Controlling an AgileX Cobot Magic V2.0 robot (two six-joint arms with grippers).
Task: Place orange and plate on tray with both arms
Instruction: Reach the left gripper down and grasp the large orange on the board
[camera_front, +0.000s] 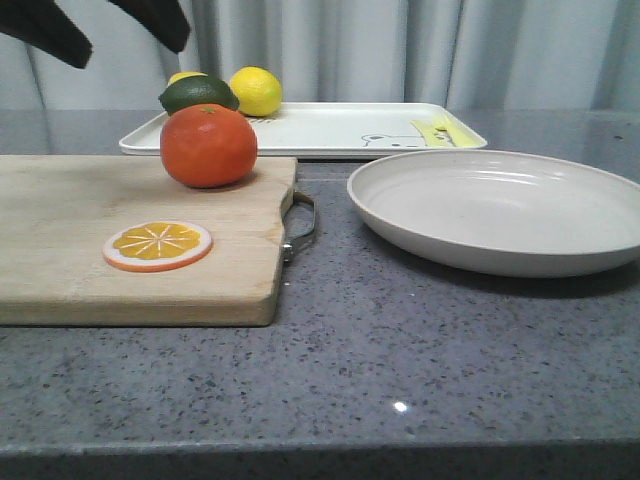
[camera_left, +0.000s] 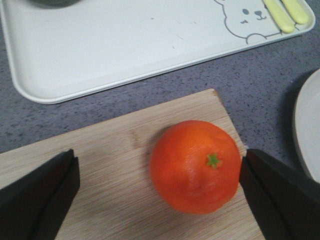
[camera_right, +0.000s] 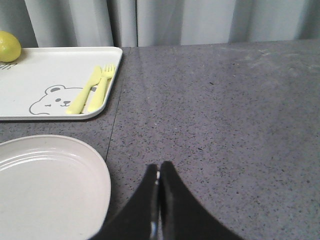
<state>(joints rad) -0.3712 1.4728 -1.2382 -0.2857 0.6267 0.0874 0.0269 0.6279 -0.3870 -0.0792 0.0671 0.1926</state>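
The orange isn't on the tray (camera_front: 330, 130) yet: my left claw (camera_left: 159, 187) hangs wide over the orange (camera_front: 208, 146), my right claw (camera_right: 159, 185) pressed together beside the plate (camera_front: 500, 210).

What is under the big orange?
The orange sits on a wooden cutting board, near its far corner. The patch of board right beneath it is hidden by the fruit, so nothing more can be told there.

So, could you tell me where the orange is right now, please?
In the front view the orange sits left of centre on the cutting board's far right corner, just before the tray, with the orange slice nearer the camera.
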